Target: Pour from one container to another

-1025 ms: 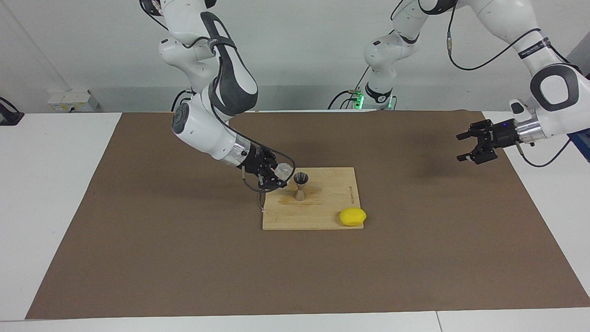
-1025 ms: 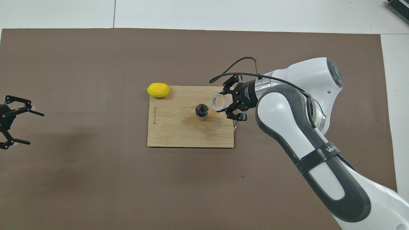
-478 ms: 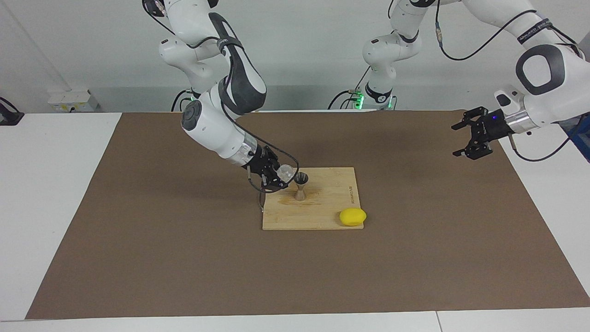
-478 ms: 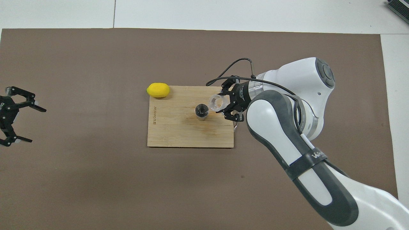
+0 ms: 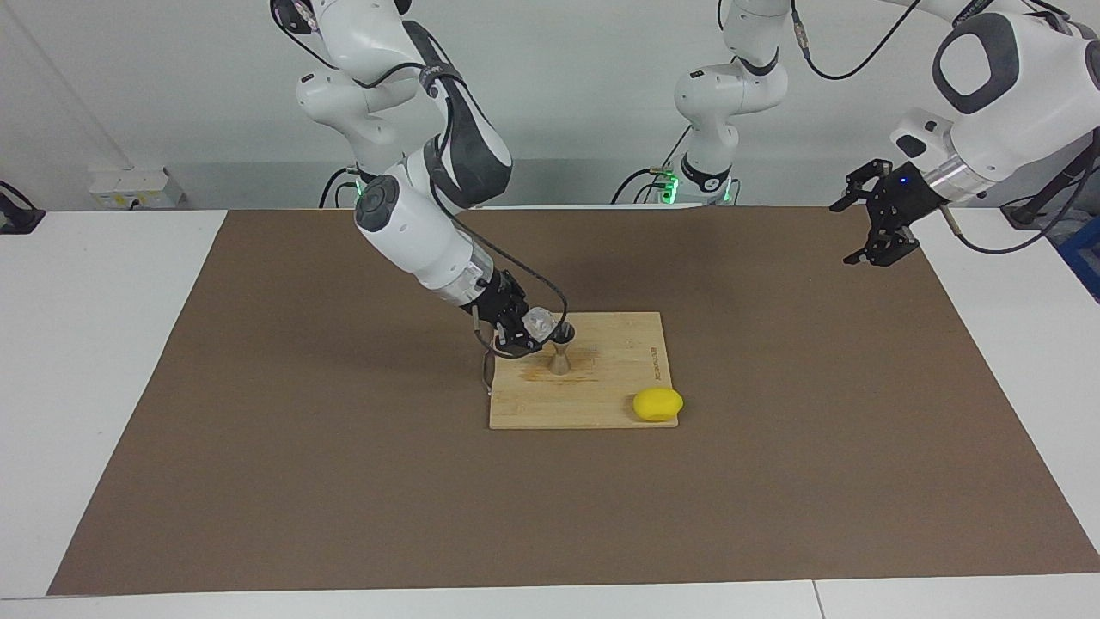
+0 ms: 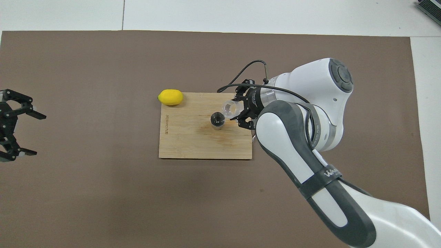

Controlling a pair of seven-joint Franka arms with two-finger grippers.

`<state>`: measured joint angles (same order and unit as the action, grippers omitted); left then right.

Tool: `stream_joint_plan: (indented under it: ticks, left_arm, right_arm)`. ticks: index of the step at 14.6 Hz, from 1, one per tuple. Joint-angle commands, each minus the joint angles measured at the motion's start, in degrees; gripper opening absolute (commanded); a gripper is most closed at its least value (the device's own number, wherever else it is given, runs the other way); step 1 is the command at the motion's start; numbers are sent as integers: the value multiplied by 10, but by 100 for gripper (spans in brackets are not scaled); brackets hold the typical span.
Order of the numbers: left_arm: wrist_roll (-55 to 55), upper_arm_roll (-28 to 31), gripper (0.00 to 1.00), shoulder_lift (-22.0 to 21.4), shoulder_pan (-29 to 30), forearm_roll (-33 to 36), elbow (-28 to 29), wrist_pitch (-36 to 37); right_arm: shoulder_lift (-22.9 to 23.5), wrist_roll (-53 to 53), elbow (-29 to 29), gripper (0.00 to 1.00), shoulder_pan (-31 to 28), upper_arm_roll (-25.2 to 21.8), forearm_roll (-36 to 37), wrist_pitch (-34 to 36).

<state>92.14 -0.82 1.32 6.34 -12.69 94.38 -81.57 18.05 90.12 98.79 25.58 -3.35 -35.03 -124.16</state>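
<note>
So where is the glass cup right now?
The glass cup is held tilted by the right gripper, just above the jigger standing on the wooden board.

The right arm reaches down from its base with its wrist angled steeply, the right gripper [image 5: 526, 334] clamped low over the middle of the table, while the left arm is rising at its own end, the left gripper [image 5: 878, 215] spread wide and pointing downward.
</note>
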Motion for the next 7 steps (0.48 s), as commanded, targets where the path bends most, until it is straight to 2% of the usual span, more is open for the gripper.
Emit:
stream_joint_plan:
  ticks: [1,4,5,7]
  left_arm:
    - [-84,6,100,-21,-11,18,2,-19]
    - [-185,3,100,-33,-11,42,6,-35]
    - [-230,2,100,-38,-12,71,8,-36]
    - [-370,-1,100,-39,-22,93,7,-37]
  right_arm:
    - [11,29,-18,0,8,-2,36,-5]
    - [12,44,-24,0,8,-2,50,0]
    - [12,45,-24,0,10,-2,59,1]
    - [12,44,-24,0,18,-2,73,3]
